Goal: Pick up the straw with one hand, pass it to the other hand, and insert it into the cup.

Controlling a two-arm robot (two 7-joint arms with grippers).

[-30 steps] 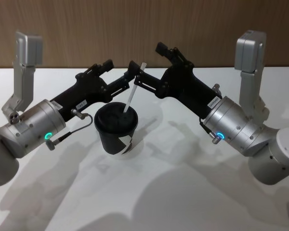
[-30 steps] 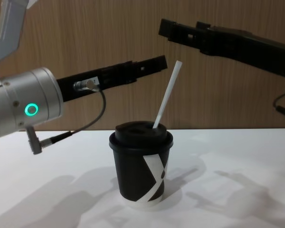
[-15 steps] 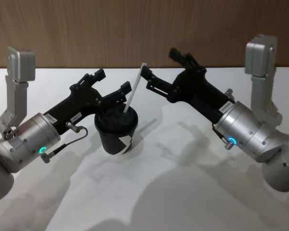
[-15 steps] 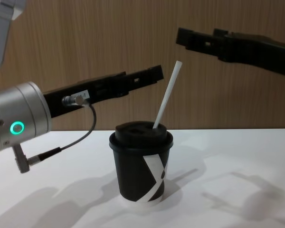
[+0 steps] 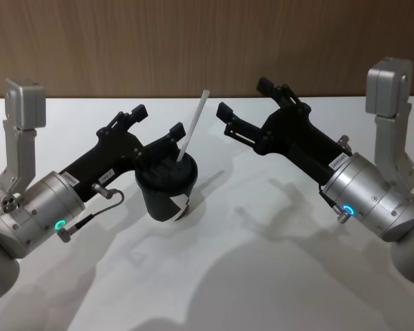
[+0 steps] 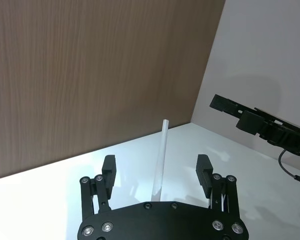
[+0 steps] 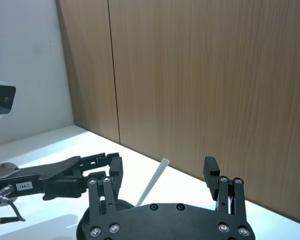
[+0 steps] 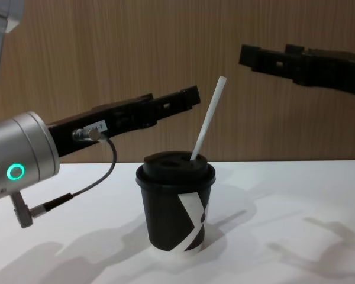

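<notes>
The black cup [image 5: 167, 196] with a white mark stands on the white table, left of centre. The white straw [image 5: 193, 127] sticks up through its domed lid [image 8: 175, 165], leaning to the right and away from me. My left gripper [image 5: 159, 121] hovers open just left of the straw, clear of it. My right gripper [image 5: 243, 96] is open to the right of the straw, higher and apart from it. In the left wrist view the straw [image 6: 161, 155] rises beyond the open fingers [image 6: 108, 165]. In the right wrist view the straw [image 7: 154, 181] shows beyond the spread fingers [image 7: 210, 167].
The white table [image 5: 262, 276] stretches toward me in front of the cup. A wood-panelled wall [image 5: 193, 41] closes the back. The chest view has the left gripper [image 8: 186, 97] and the right gripper [image 8: 251, 56] on either side above the cup [image 8: 176, 207].
Both grippers have drawn back from the straw, the left one leftward and the right one rightward. The straw stays standing in the cup, unmoved.
</notes>
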